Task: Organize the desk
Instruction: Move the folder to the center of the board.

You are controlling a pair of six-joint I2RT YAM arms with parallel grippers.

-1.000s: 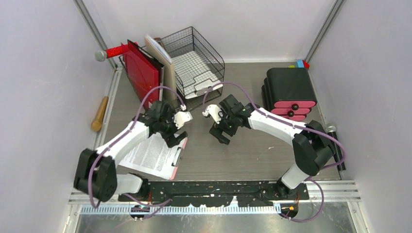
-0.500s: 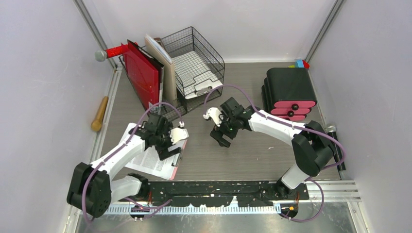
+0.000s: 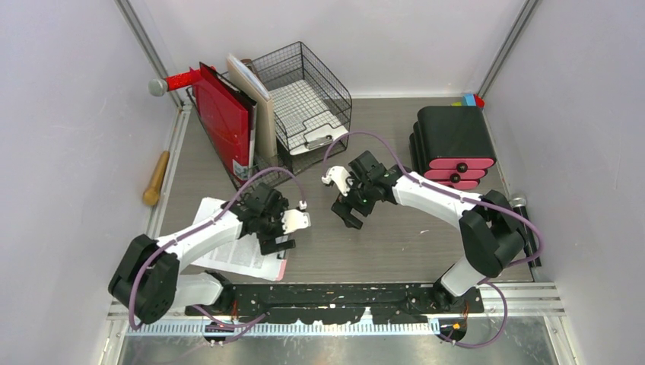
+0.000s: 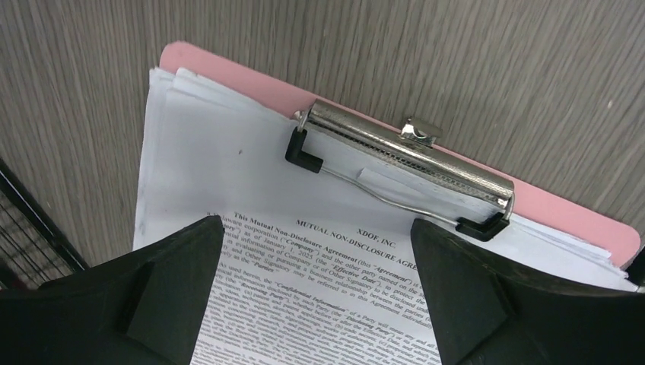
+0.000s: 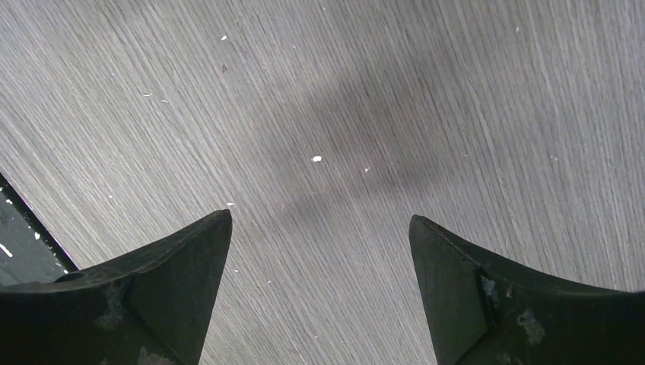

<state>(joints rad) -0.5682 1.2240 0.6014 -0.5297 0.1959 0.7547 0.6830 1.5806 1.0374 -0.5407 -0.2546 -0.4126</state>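
The widest open stretch of the grey wood-grain desk (image 3: 395,243) is at the front. It lies between the pink clipboard with printed sheets (image 3: 243,257) on the left and the black drawer unit with pink fronts (image 3: 455,144) at the back right. The back left is crowded. There the black wire-mesh tray rack (image 3: 308,95) stands with red folders (image 3: 224,125) standing in it. Between the spread jaws of the right gripper (image 5: 319,215) only bare wood shows. Below the left gripper (image 4: 316,224) the clipboard's metal clip (image 4: 403,163) rises.

Heading, top sheet (image 4: 228,182) on the pink clipboard (image 4: 578,220) below my left gripper (image 4: 313,228): "MUTUAL NON-DISCLOSURE AGREEMENT"
Company line: "XDOF, INC."
Opening paragraph: I read "This Mutual Non-Disclosure Agreement"; the remainder is too small.
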